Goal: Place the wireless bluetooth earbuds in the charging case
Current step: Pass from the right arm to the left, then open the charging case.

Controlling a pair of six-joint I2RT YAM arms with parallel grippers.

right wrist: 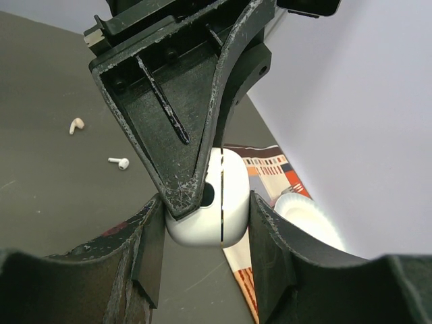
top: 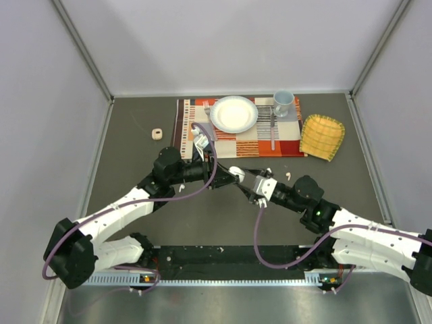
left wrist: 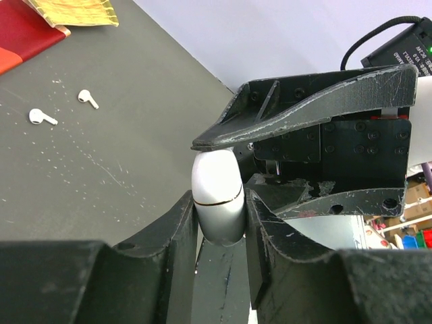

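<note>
A white charging case (top: 236, 173) is held above the table between both grippers. My left gripper (top: 228, 175) is shut on its lower half; in the left wrist view the case (left wrist: 217, 196) sits between my fingers, its lid seam showing. My right gripper (top: 244, 179) is shut on the same case (right wrist: 226, 202) from the other side, across the seam. Two earbuds lie on the table just right of the grippers, a white one (top: 268, 170) and a pale pinkish one (top: 288, 175). They also show in the left wrist view (left wrist: 42, 117) (left wrist: 88, 98); the right wrist view (right wrist: 119, 163) (right wrist: 76, 125) shows two others. These other earbuds are left of the grippers.
A striped placemat (top: 236, 143) at the back carries a white plate (top: 233, 113), fork (top: 207, 109), knife (top: 273, 131) and blue cup (top: 283, 102). A yellow cloth (top: 322, 137) lies to its right. A small beige object (top: 156, 134) sits at the back left.
</note>
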